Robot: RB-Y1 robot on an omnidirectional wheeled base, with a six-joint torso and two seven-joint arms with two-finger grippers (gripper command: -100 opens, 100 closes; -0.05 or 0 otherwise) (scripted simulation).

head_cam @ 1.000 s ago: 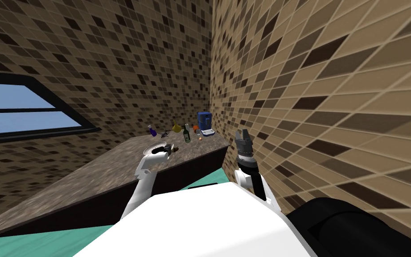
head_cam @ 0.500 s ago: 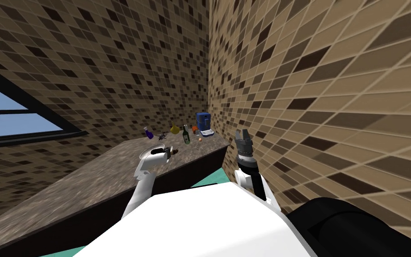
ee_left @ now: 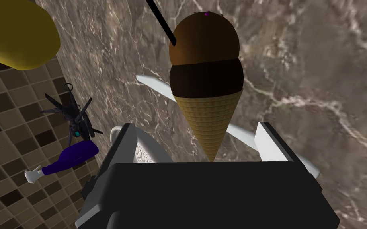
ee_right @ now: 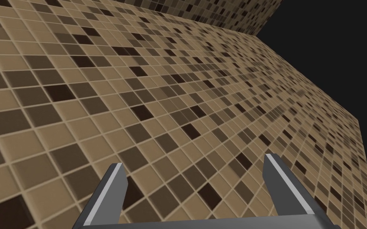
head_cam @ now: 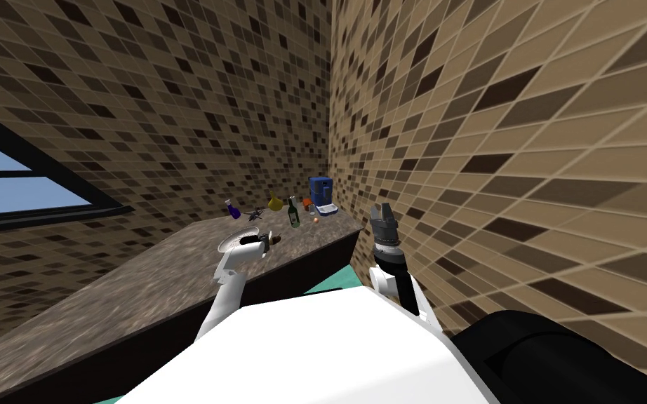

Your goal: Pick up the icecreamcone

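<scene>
The ice cream cone has a tan waffle cone and two brown scoops. It sits between the fingers of my left gripper, tip toward the gripper's body, beside a white plate on the brown marbled counter. The fingers stand wide apart and do not press the cone's sides. In the head view the left gripper hovers at the plate, with the cone as a dark speck at its tip. My right gripper is raised near the tiled wall, open.
At the counter's far end stand a yellow flask, a purple bottle, a dark spiky toy, a green bottle and a blue machine. Tiled walls meet behind them. The counter edge runs in front of me.
My head view has turned a little, sliding the window leftward. The left hand sits slightly lower beside the plate. The right arm has not moved.
</scene>
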